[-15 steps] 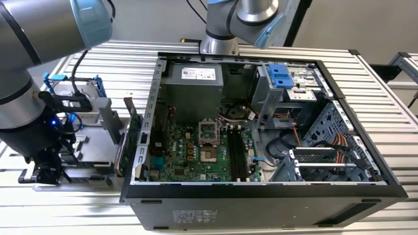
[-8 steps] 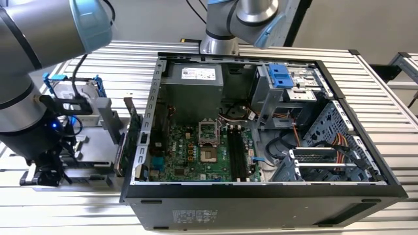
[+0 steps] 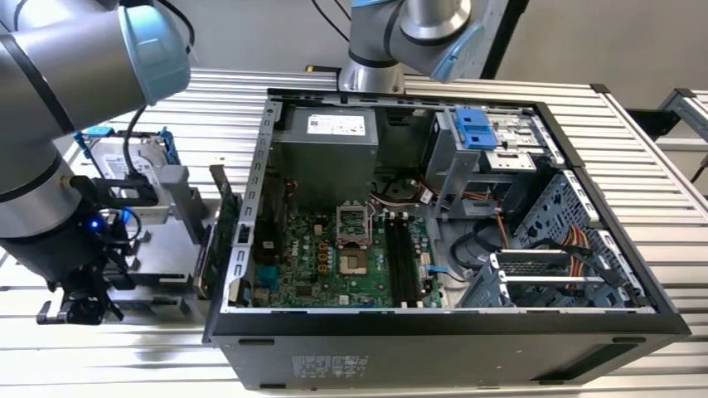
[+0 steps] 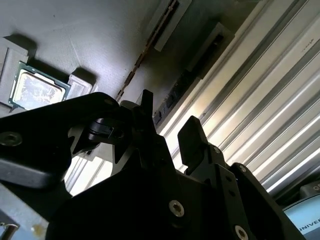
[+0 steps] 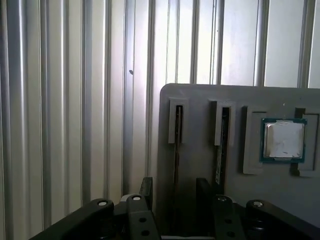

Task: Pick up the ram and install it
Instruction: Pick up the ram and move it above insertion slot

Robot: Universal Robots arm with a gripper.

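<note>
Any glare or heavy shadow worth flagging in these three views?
Second wrist view: the gripper is a dark silhouette against glare off the ribbed table. First wrist view: the processor shines, and the slots of the tray lie in shadow. Exterior view: even light, computer case interior dimmer.

Legible text only on the arm's blue cap, "UNIVER"; not legible: white label (image 3: 335, 124) on the power supply (image 3: 327, 153), faint print (image 3: 332, 363) on the case (image 3: 476, 344).

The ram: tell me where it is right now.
In the first wrist view the ram stands on edge in the grey tray's slot farther from the processor, between the gripper's open jaws.
</note>
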